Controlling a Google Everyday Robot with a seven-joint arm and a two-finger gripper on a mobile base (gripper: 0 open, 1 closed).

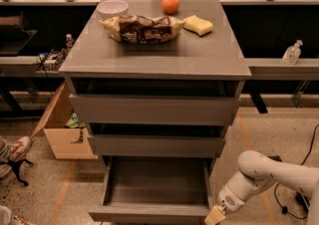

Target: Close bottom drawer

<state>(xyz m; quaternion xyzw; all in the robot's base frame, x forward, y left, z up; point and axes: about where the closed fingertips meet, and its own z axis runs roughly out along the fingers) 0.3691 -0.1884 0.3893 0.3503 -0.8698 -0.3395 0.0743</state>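
Down low, the bottom drawer (157, 181) stands pulled out. The gripper (215, 215) sits just beside its front right corner; whether it is open or closed I cannot tell. A cardboard box (62, 132) stands left of the cabinet.

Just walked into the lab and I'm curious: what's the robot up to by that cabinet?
The robot arm has its hand down low by the front right corner of the bottom drawer, which stands pulled well out of the grey cabinet. Whether the hand touches the drawer front I cannot tell. On the cabinet top sit a white bowl, an orange, a snack bag and a yellow sponge.
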